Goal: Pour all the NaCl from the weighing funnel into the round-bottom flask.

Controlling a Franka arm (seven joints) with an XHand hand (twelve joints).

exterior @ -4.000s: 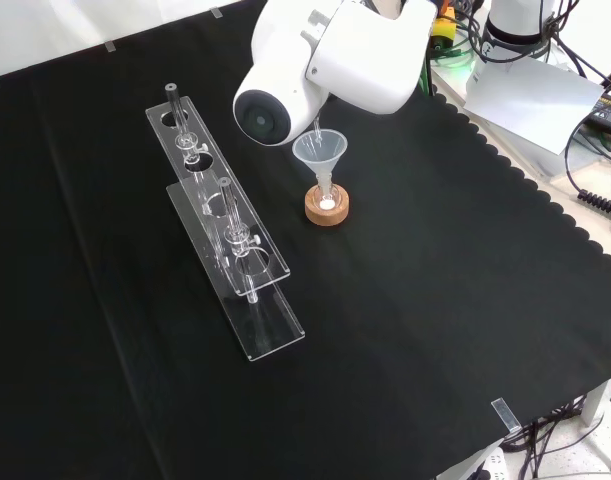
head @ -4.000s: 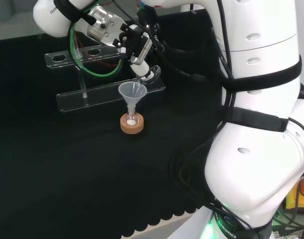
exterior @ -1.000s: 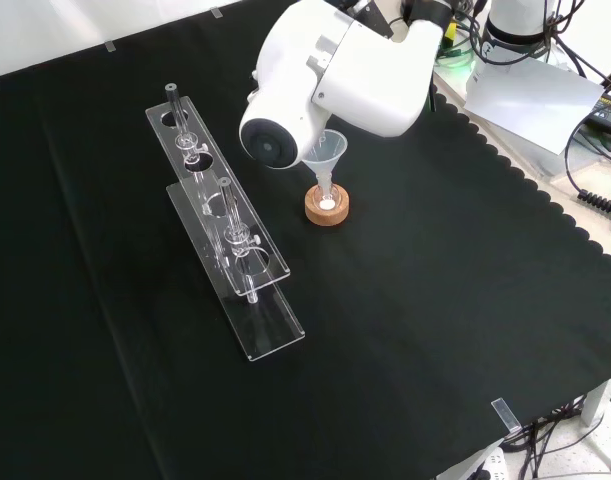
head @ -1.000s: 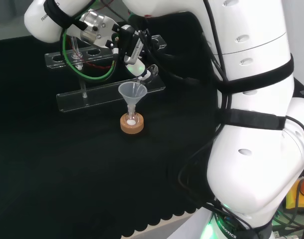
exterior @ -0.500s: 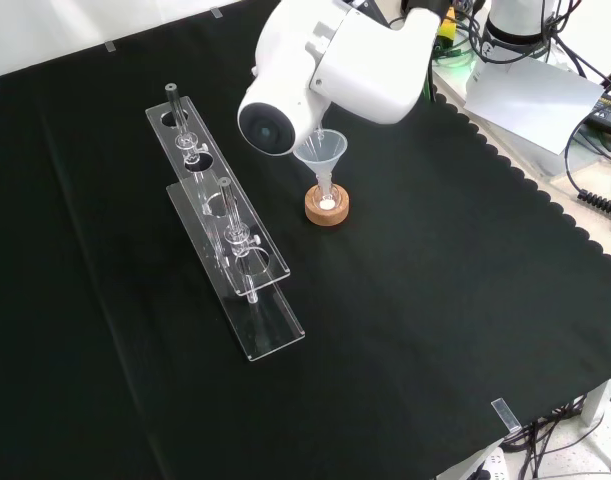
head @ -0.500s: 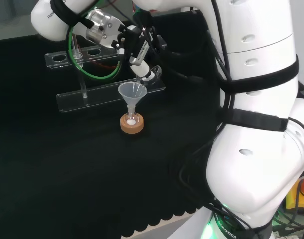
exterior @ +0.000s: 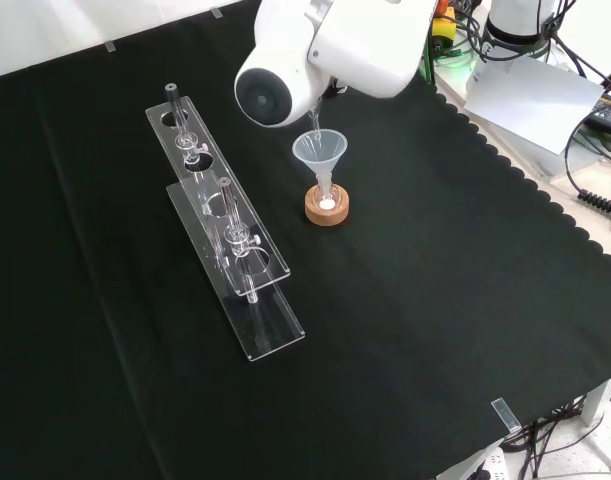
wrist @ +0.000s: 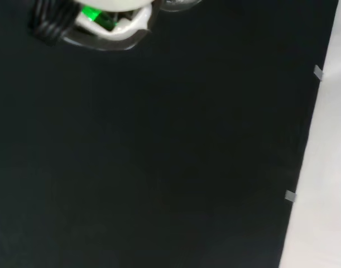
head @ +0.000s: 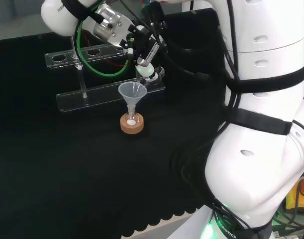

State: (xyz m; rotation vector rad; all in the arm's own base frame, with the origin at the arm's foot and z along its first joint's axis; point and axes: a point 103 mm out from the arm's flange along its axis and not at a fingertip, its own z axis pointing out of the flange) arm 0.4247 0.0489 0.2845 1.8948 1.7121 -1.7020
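In the head view the black and white hand (head: 143, 49) hangs just above and behind a clear glass funnel (head: 132, 91), with its fingers curled on the clear weighing funnel (head: 154, 74), which tilts down toward that funnel's mouth. The glass funnel (exterior: 319, 150) stands in the neck of a small round-bottom flask (head: 132, 118) on a cork ring (head: 132, 125). White powder lies in the flask's bottom (exterior: 327, 203). In the front view the arm's big white link (exterior: 325, 45) covers the hand, and the weighing funnel's thin spout (exterior: 313, 118) points down into the glass funnel.
A long clear acrylic rack (exterior: 225, 235) with holes and upright posts stands left of the flask in the front view and behind it in the head view, rack (head: 92, 92). The cloth's scalloped edge (exterior: 545, 210) runs along the right in the front view.
The hand with the weighing funnel has swung a little to the right in the head view. In the front view the arm's link has moved a little up the picture, and the glass funnel's rim is still in view.
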